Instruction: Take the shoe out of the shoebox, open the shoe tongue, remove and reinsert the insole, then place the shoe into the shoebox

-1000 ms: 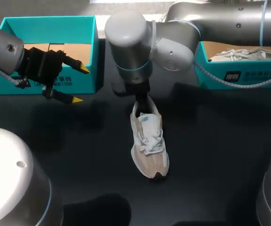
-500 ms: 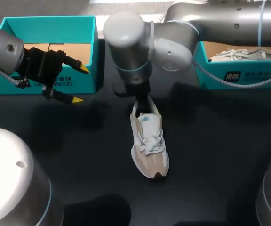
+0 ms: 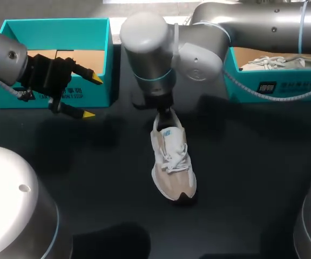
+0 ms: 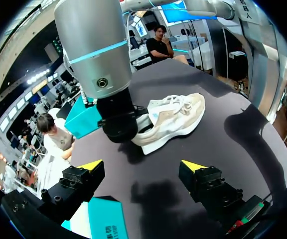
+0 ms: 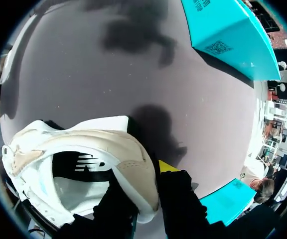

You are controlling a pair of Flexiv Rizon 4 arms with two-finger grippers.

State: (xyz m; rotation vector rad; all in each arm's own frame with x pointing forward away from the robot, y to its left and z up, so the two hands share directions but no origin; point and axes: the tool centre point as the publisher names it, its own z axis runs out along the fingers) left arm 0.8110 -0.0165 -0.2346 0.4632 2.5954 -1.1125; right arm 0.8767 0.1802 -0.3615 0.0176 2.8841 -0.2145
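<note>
Beige-and-white lace-up sneaker (image 3: 171, 164) lies mid black desk (image 3: 252, 178), toe toward the camera. Right gripper (image 5: 151, 172) pinches its heel collar (one finger inside). Left gripper (image 3: 92, 96) wide apart, empty, beside teal cardboard shoebox (image 3: 53, 27).

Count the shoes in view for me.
2. A beige shoe lies mid-table, heel held by the right gripper; a white-laced shoe sits in the right shoebox. Others may be hidden.

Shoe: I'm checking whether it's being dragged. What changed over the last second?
The shoe, gripped at its heel by the right gripper, shifted slightly, its toe swinging toward my right. The left gripper stayed open in front of the left shoebox, which did not move.
</note>
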